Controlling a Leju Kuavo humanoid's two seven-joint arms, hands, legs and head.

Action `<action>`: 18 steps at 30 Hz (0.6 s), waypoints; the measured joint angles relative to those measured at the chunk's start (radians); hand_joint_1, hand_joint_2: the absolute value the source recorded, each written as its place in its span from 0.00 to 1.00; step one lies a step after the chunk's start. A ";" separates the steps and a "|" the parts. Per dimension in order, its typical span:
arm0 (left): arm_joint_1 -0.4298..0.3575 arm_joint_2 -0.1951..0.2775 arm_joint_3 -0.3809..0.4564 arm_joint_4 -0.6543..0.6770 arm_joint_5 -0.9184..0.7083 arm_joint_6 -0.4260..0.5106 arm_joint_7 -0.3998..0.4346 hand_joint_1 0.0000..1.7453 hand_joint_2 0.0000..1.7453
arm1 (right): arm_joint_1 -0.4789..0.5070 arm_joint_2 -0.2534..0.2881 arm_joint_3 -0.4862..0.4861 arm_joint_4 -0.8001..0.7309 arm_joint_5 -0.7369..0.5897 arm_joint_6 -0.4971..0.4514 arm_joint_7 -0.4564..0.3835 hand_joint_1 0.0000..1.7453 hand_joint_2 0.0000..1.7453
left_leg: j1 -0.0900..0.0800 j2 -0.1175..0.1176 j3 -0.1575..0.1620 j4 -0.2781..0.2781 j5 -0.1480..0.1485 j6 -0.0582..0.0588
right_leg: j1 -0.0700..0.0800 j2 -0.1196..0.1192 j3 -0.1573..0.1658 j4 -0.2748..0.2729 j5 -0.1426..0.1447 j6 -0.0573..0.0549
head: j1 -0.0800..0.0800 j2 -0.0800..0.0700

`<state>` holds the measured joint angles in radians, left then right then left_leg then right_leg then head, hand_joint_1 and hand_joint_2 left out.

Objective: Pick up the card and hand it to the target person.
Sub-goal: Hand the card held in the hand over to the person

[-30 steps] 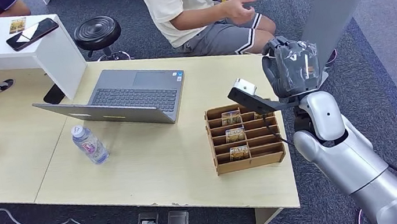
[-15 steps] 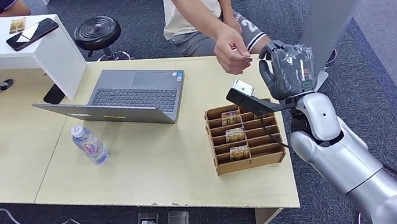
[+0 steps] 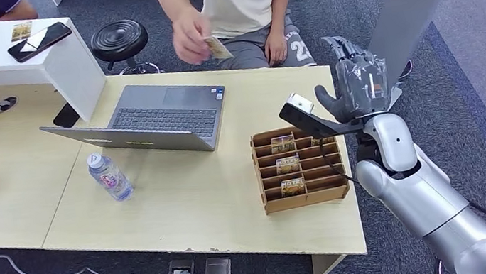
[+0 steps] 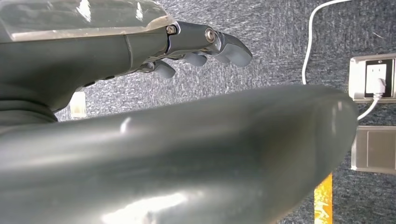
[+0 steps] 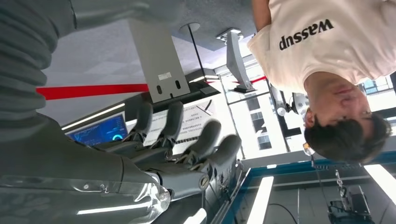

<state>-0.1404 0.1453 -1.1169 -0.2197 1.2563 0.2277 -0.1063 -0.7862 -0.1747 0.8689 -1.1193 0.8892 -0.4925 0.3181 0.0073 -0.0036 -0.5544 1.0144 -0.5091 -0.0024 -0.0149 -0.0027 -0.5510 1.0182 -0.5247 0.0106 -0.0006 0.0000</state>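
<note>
Evidently nothing is being held by the right hand point(image 3: 360, 85): it is being kept raised past the far right corner of the counter point(image 3: 185, 202), fingers point(image 5: 205, 140) extended and apart, palm bare, as is also being shown in the right wrist view. The left hand point(image 4: 201, 46) is being carried low beside the body, over grey carpet and a floor socket point(image 4: 373, 77); its fingers are being seen loosely curled with nothing between them, though how far they are closed cannot be told for certain. Outward from the right hand, the card point(image 3: 217, 47) is being pinched in the person's hand point(image 3: 192, 38), which is being held above the far edge of the counter, over the open laptop point(image 3: 151, 117) and well apart from the robot. Judged from this, the pick-up and the handover are being counted as done, and little is being left beyond lowering the arm. Just beside the right forearm, more cards are being kept in the slots of the wooden card rack point(image 3: 298, 165) near the counter's right edge, and a water bottle point(image 3: 110, 176) is being left standing upright towards the front, left of the rack.
</note>
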 joint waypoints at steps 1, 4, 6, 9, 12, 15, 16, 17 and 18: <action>0.002 0.000 -0.001 0.000 0.002 0.000 -0.001 0.00 0.00 | 0.000 0.000 0.000 -0.001 -0.006 0.000 0.003 0.00 1.00 | 0.000 0.000 0.000 0.000 0.000 0.000 | 0.000 0.000 0.000 0.000 0.000 0.000 | 0.000 0.000; 0.006 0.000 -0.003 0.000 0.009 0.000 -0.003 0.00 0.00 | 0.003 -0.003 -0.006 -0.014 -0.028 -0.004 0.010 0.00 1.00 | 0.000 0.000 0.000 0.000 0.000 0.000 | 0.000 0.000 0.000 0.000 0.000 0.000 | -0.001 0.000; 0.009 0.000 -0.004 0.000 0.013 0.000 -0.004 0.00 0.00 | 0.010 -0.009 -0.017 -0.035 -0.047 -0.017 0.014 0.00 1.00 | 0.000 0.000 0.000 0.000 0.000 0.000 | 0.000 0.000 0.000 0.000 0.000 0.000 | -0.001 0.000; 0.020 0.000 -0.004 0.000 0.026 0.000 -0.010 0.00 0.00 | 0.041 -0.030 -0.041 -0.105 -0.092 -0.063 0.020 0.00 1.00 | 0.000 0.000 0.000 0.000 0.000 0.000 | 0.000 0.000 0.000 0.000 0.000 0.000 | 0.000 0.000; 0.031 0.000 -0.004 0.000 0.042 0.000 -0.012 0.00 0.00 | 0.094 -0.052 -0.077 -0.193 -0.221 -0.095 -0.017 0.00 1.00 | 0.000 -0.001 0.000 0.000 0.000 0.000 | 0.000 0.000 0.000 -0.001 0.000 0.000 | 0.000 0.000; 0.036 0.001 -0.003 0.000 0.055 0.000 -0.012 0.00 0.00 | 0.165 -0.072 -0.121 -0.291 -0.435 -0.073 -0.093 0.00 1.00 | 0.000 -0.001 0.000 0.000 0.000 0.000 | 0.000 -0.001 0.000 -0.001 0.000 0.000 | 0.000 0.000; 0.037 0.001 -0.003 0.000 0.058 0.000 -0.012 0.00 0.00 | 0.189 -0.078 -0.134 -0.319 -0.499 -0.062 -0.113 0.00 1.00 | 0.000 -0.001 0.000 0.000 0.000 0.000 | 0.000 -0.001 0.000 -0.001 0.000 0.000 | 0.000 0.000; 0.038 0.001 -0.003 0.000 0.060 0.000 -0.012 0.00 0.00 | 0.212 -0.084 -0.149 -0.345 -0.554 -0.051 -0.130 0.00 1.00 | 0.000 -0.001 0.000 0.000 0.000 0.000 | 0.000 -0.001 0.000 -0.001 0.000 0.000 | 0.000 0.000; 0.039 0.001 -0.003 0.000 0.062 0.000 -0.012 0.00 0.00 | 0.235 -0.090 -0.163 -0.369 -0.601 -0.040 -0.145 0.00 1.00 | 0.000 -0.001 0.000 0.000 0.000 0.000 | 0.000 -0.001 0.000 -0.001 0.000 0.000 | -0.001 0.000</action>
<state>-0.1019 0.1465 -1.1195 -0.2197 1.3184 0.2278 -0.1186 -0.5507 -0.2647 0.7061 -1.4886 0.2884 -0.5323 0.1735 0.0073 -0.0047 -0.5542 1.0144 -0.5093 -0.0025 -0.0149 -0.0035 -0.5507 1.0171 -0.5248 0.0107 -0.0011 0.0000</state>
